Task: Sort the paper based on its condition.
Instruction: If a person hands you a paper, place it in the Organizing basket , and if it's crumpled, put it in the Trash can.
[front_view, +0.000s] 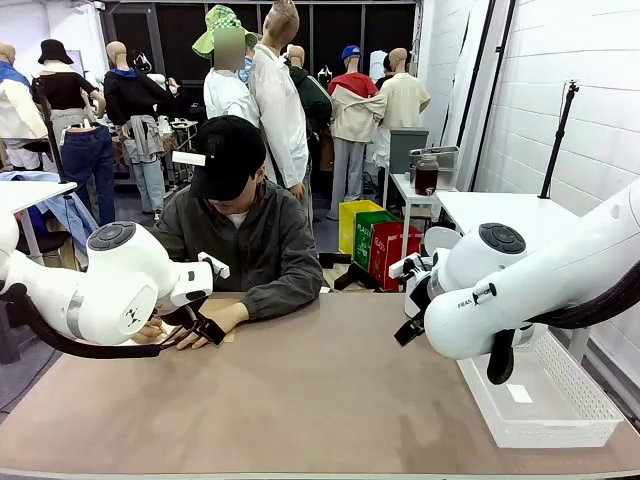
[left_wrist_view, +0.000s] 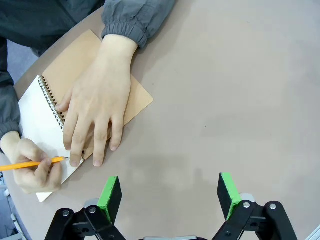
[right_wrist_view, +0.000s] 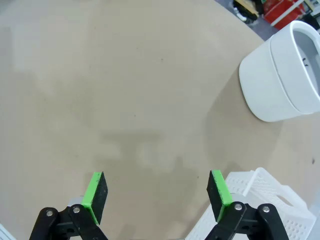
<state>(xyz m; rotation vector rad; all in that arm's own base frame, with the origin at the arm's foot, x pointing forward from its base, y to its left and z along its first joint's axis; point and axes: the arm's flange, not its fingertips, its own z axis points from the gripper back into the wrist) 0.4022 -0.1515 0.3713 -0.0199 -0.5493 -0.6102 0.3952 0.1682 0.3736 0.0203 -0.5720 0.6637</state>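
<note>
Jaws spread and empty, left gripper (left_wrist_view: 169, 194) and right gripper (right_wrist_view: 157, 193) hover over the surface (right_wrist_view: 125, 75), best waiting while a person (front_view: 240, 235) pencils the paper (left_wrist_view: 36, 117), a page bound in a notebook (left_wrist_view: 92, 62).

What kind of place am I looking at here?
Probably a robotics lab or workshop: the left arm and right arm share a table with a person writing in a notebook, and a white basket sits at its edge.

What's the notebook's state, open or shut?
Open: the notebook lies spread flat, brown cover on one side of the spiral, white page on the other.
</note>
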